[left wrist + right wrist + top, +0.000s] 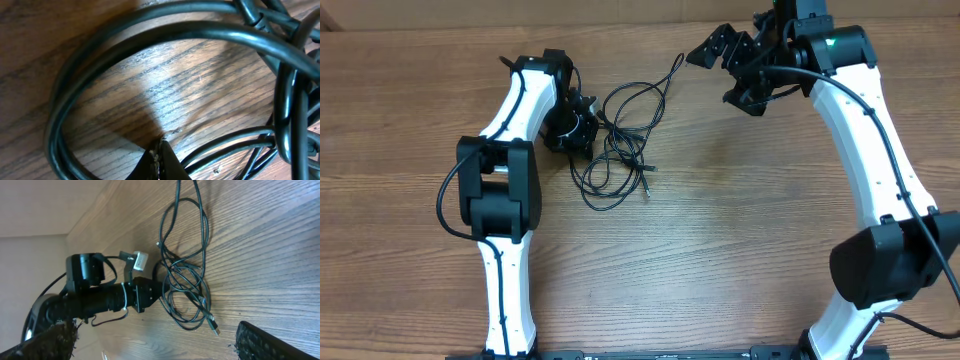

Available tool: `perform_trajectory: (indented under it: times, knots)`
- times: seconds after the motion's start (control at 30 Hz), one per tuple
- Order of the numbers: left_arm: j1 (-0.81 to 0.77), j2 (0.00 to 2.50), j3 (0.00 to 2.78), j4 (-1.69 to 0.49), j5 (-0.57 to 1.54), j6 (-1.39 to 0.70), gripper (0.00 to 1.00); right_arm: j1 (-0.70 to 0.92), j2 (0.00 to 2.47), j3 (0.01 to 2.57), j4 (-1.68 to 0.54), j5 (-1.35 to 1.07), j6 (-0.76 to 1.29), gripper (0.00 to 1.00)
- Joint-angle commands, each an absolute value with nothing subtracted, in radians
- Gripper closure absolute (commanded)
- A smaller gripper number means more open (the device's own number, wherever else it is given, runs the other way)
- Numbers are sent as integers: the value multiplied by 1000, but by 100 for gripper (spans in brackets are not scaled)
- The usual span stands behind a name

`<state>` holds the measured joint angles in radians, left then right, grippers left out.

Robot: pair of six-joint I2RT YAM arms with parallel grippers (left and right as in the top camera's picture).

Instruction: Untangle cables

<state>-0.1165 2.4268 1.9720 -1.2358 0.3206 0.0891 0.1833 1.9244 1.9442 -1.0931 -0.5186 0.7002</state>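
Note:
The cables lie as a loose tangle of thin black loops on the wooden table, left of centre. One small plug points toward the front. My left gripper is down at the tangle's left edge, shut. In the left wrist view its fingertips press together on bare wood, with cable loops curving around them and none between them. My right gripper hangs open above the table, to the back right of the tangle. In the right wrist view the cables and a plug lie well beyond its wide-apart fingers.
The table's back edge runs just behind the tangle. The left arm reaches into the tangle from the side in the right wrist view. Bare wood spreads in front and to the right of the cables.

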Motion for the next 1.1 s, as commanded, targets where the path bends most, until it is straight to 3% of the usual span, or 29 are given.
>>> perform_trajectory:
  times: [0.0,0.47,0.67,0.97,1.03,1.07]
  knots:
    - [-133,2508,1896,-1194,278,104,96,184,1942,1945,-1090,-517,707,0]
    - [-134,2508,1891,-1201,324,104,96,247,1950,1943,-1105,-410,756,0]
    - [-134,2502,1895,-1204,342,105,96,247,1950,1943,-1191,-260,755,0]
    - [-125,2502,1899,-1166,341,89,95,247,1950,1943,-1190,-251,756,0]
    - [-125,2502,1899,-1158,341,89,86,247,1950,1943,-1190,-251,756,0]
    - [-125,2502,1899,-1153,341,89,76,247,1950,1943,-1190,-251,756,0]
